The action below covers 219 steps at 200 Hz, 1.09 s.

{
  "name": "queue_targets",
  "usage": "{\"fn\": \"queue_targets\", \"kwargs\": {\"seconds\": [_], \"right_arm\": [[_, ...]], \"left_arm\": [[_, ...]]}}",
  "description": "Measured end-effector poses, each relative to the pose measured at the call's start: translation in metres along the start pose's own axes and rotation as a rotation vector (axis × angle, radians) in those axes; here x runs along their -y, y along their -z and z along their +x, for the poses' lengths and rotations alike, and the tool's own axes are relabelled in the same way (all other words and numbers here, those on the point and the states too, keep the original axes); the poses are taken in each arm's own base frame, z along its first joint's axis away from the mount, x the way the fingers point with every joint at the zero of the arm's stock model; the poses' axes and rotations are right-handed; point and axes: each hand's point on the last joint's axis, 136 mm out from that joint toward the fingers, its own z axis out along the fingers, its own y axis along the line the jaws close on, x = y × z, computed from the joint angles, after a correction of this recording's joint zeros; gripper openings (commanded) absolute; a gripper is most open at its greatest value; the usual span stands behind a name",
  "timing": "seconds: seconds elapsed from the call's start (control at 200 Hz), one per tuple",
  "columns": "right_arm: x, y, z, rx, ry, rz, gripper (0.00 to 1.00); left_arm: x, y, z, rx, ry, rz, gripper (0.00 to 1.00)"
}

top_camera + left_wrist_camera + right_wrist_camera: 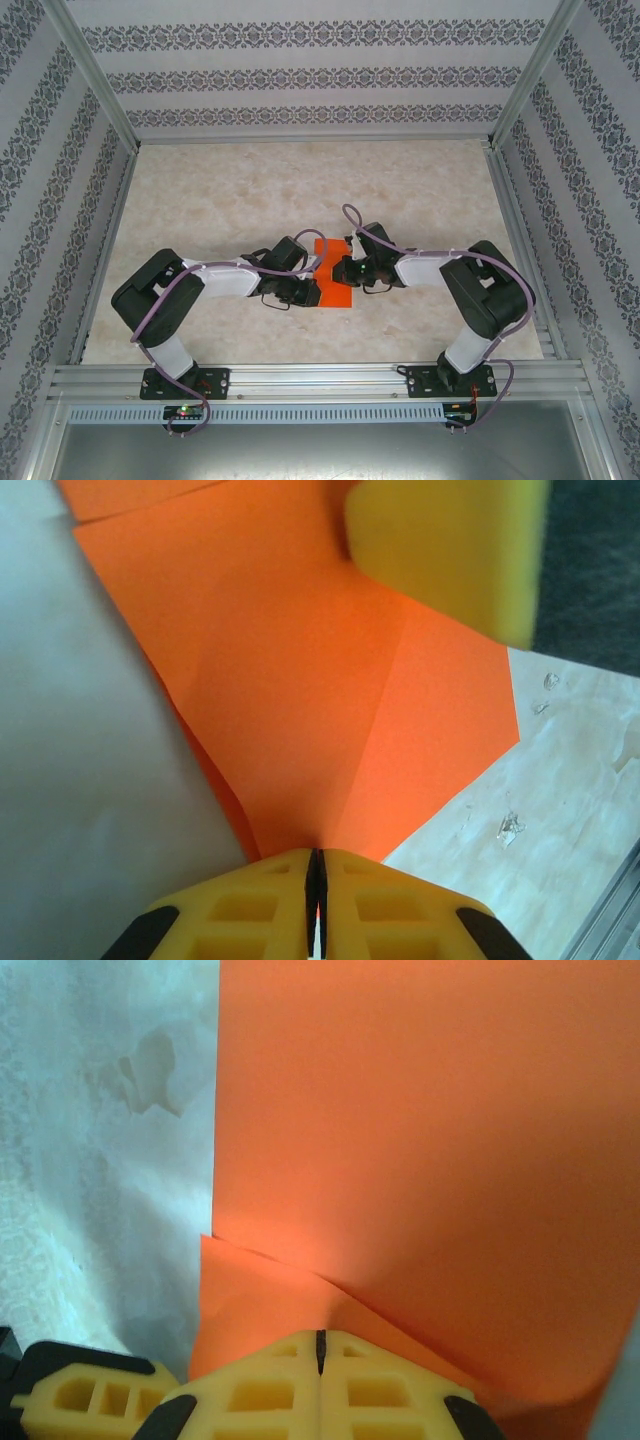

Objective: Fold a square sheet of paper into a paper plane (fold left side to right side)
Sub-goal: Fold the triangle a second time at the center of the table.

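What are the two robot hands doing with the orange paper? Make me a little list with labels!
paper: orange sheet of paper, partly folded, creases and overlapping layers showing
place: middle of the table, between the two grippers
left gripper: shut, pinching a narrow end of the paper
right gripper: shut, tips at a folded edge; cannot tell if it pinches the paper
plane finished: not yet

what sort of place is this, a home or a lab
Most likely a lab robot cell, not a home: an aluminium frame edges the marble-look table, patterned wall panels box it in, and a left arm and right arm are bolted to the near rail.
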Motion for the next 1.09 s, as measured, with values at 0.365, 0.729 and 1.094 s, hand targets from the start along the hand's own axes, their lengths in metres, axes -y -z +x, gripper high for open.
{"fn": "queue_targets", "kwargs": {"seconds": [0.365, 0.729, 1.094], "right_arm": [[-0.037, 0.024, 0.019, 0.065, 0.128, -0.031, 0.00], [-0.028, -0.006, 0.034, 0.001, 0.155, 0.026, 0.00], [-0.019, -0.013, 0.033, -0.003, 0.183, 0.064, 0.00]], "left_arm": [[0.000, -0.001, 0.000, 0.002, -0.003, 0.003, 0.12], [0.001, -0.001, -0.001, 0.003, -0.007, 0.003, 0.11], [0.000, -0.002, -0.001, 0.002, -0.007, 0.002, 0.11]]}}
